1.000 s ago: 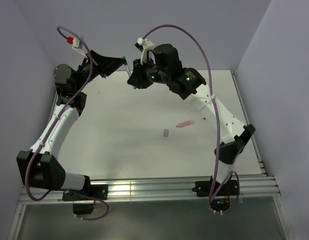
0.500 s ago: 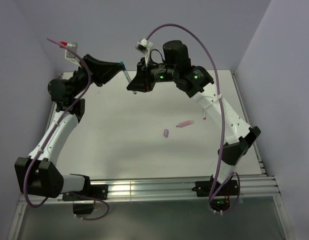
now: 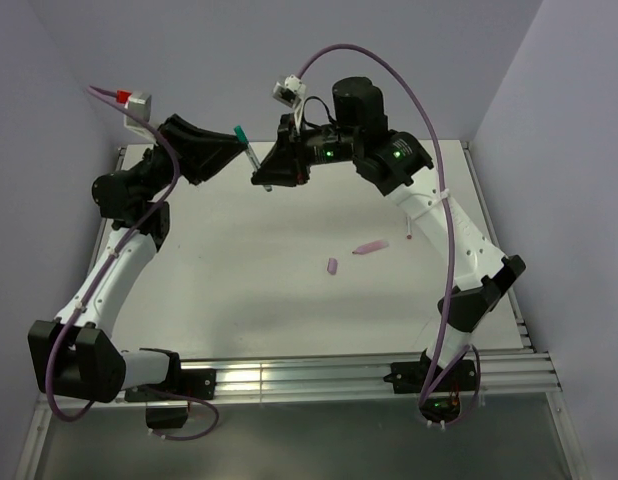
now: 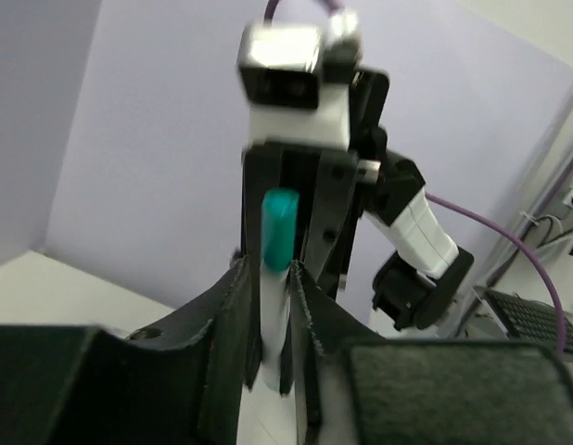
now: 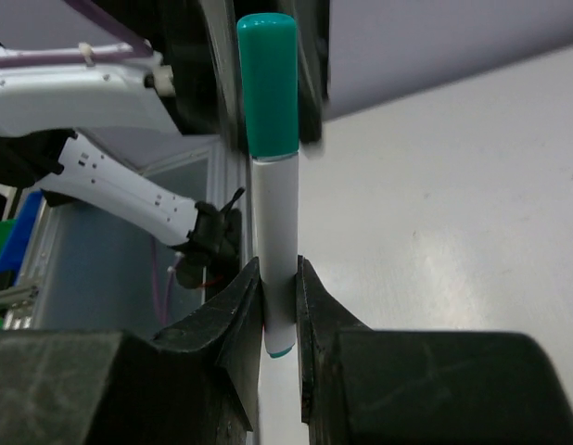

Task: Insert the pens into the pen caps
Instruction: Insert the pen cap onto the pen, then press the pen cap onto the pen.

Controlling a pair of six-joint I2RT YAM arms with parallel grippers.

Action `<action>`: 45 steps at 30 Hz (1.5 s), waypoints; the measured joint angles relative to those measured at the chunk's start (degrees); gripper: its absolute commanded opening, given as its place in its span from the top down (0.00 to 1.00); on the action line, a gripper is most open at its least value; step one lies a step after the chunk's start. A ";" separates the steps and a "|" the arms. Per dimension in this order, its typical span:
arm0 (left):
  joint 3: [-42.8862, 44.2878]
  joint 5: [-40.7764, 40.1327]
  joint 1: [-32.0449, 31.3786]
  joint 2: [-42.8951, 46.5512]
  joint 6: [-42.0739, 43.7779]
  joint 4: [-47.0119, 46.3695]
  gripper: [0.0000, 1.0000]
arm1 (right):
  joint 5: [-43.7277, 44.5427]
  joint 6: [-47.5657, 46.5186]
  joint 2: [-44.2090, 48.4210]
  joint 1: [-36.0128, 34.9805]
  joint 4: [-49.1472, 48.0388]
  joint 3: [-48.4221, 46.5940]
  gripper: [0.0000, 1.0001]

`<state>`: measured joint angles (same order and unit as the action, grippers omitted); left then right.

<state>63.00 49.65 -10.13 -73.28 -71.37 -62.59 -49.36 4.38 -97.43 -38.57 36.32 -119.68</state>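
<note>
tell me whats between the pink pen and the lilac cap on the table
Nothing: bare table between the pink pen and the lilac cap, shown in the top external view.

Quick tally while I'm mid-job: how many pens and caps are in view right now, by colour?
White pen, held in the air: 1
Pink pen, lying on the table: 1
White pen with a red end, lying on the table: 1
Teal cap, fitted on the white pen: 1
Lilac cap, loose on the table: 1
Total: 5

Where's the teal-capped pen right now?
Top view: the pen is in the air above the table's far side, pinched in the right gripper.
</note>
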 measured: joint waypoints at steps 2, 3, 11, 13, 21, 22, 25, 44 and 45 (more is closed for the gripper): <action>-0.09 2.51 -0.33 0.02 0.17 1.20 0.57 | -0.11 0.46 -0.02 0.00 -3.26 -0.52 1.00; -0.17 3.54 -0.70 -0.11 0.22 2.25 0.52 | -0.20 0.61 -0.02 0.15 -4.74 -1.09 1.00; -0.31 4.35 0.09 -0.44 -0.31 4.55 0.30 | -0.92 0.66 0.63 0.37 -9.25 -1.62 1.00; -0.33 4.52 0.44 -0.44 -0.31 4.81 0.24 | -0.94 0.63 0.79 0.37 -9.66 -1.25 1.00; -0.39 8.61 6.19 -0.09 -0.17 6.03 0.19 | -1.22 0.50 2.71 0.87 -11.65 2.19 1.00; 0.20 9.57 6.93 0.00 0.35 7.28 0.19 | -1.33 0.48 3.02 0.98 -11.74 2.91 1.00; 3.48 12.07 8.61 0.37 2.38 12.09 0.19 | -1.75 0.50 4.07 1.11 -12.41 5.95 1.00; 6.99 13.22 6.80 -1.09 -1.49 4.66 0.25 | -5.01 2.12 6.21 -1.22 -13.29 17.07 1.00; 6.99 13.22 6.16 -1.20 -1.44 4.72 0.25 | -5.01 2.16 6.21 -1.49 -13.27 17.07 1.00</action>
<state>70.00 62.87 -3.97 -74.48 -72.82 -57.87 -54.37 6.55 -91.22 -40.05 23.05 -102.61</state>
